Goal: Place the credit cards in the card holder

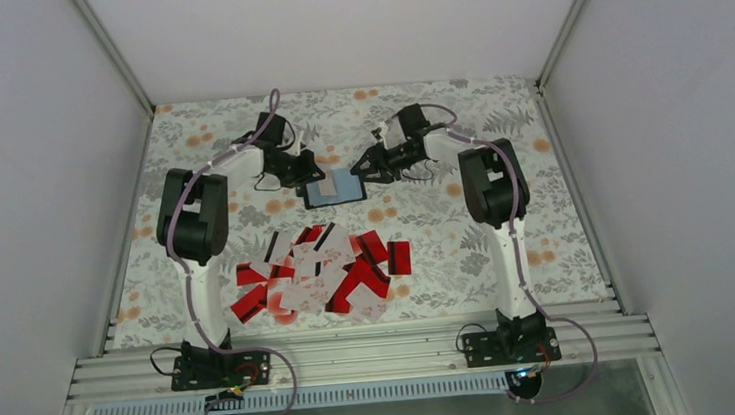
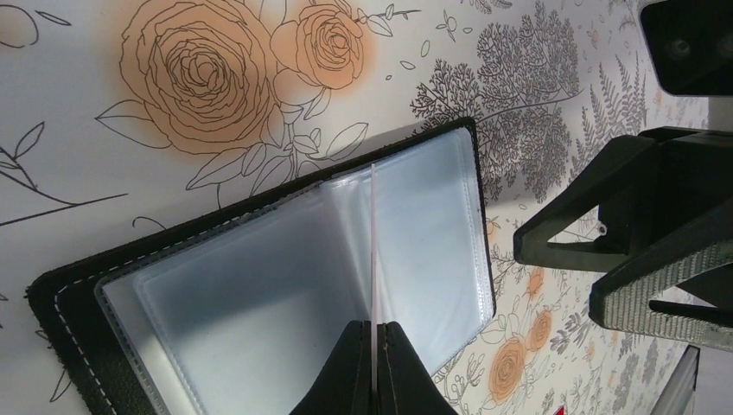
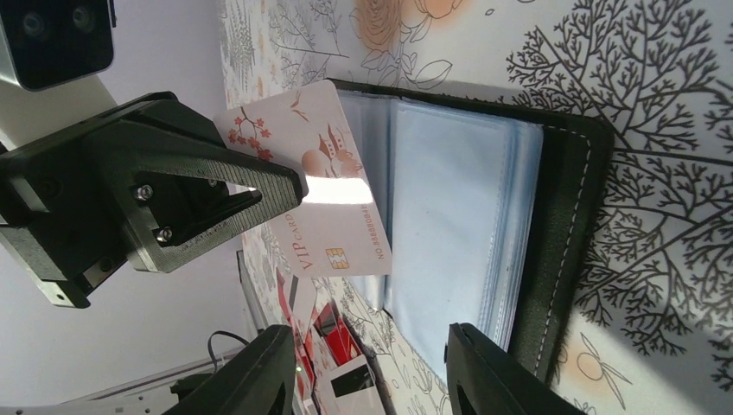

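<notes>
The card holder (image 1: 334, 188) lies opened flat on the floral tablecloth (image 1: 448, 251) toward the far side of the table, between the two grippers, with its black stitched cover down and its pale blue-grey clear plastic sleeves (image 3: 449, 207) facing up. Over it stands a pale VIP card (image 3: 337, 147) with red blossom marks and a gold chip. From the left wrist view we see it edge-on as a thin line running from the fingers to the middle of the sleeves. We cannot tell whether its far edge has entered a sleeve or only rests against one. The left gripper (image 2: 373, 333) is clamped tight on that card's near edge, just beside the holder's left side. The right gripper (image 3: 370, 337) hovers at the holder's opposite side with its fingers partly open. One finger sits over the holder's black border, and we cannot tell whether it touches. The rest of the credit cards (image 1: 317, 272) lie in a loose overlapping heap, bright red ones mixed with pale ones. This heap is nearer the arm bases and well apart from the holder.
</notes>
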Tool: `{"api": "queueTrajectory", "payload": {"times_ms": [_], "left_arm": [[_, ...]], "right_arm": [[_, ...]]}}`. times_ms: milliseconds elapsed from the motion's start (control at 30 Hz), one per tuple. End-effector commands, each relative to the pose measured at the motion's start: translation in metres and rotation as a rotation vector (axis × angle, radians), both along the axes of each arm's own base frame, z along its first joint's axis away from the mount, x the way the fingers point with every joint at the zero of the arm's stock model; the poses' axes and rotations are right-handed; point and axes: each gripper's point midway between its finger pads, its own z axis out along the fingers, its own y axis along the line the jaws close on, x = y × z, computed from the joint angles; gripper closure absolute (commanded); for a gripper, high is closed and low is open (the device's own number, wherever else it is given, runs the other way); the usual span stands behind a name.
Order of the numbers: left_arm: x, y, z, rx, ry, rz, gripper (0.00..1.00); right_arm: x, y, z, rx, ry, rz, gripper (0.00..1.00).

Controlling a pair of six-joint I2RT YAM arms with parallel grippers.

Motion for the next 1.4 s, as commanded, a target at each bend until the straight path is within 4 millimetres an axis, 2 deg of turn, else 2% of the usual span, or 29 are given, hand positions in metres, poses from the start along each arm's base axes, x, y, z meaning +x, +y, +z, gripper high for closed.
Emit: {"api": "queueTrajectory", "payload": {"times_ms": [0,367,1100,1367], "left_arm": [[0.003,-0.001,-0.004,-0.028,0.013,0.003,0.98],[-0.002,-0.005,-0.012,-0.057,0.047,0.007,0.98],[0.001,-0.002,-0.008,-0.095,0.093,0.045,0.98],[0.001,0.0,-0.012,-0.128,0.137,0.053,0.98]], "right_arm": [[-0.005,0.005,-0.013,0.008,0.008,0.019,0.56],[-0.012,0.003,-0.028,-0.006,0.037,0.027,0.63],[-0.019,-0.008,-0.052,-0.07,0.053,0.035,0.67],[-0.018,-0.01,-0.052,-0.072,0.052,0.032,0.68]]}}
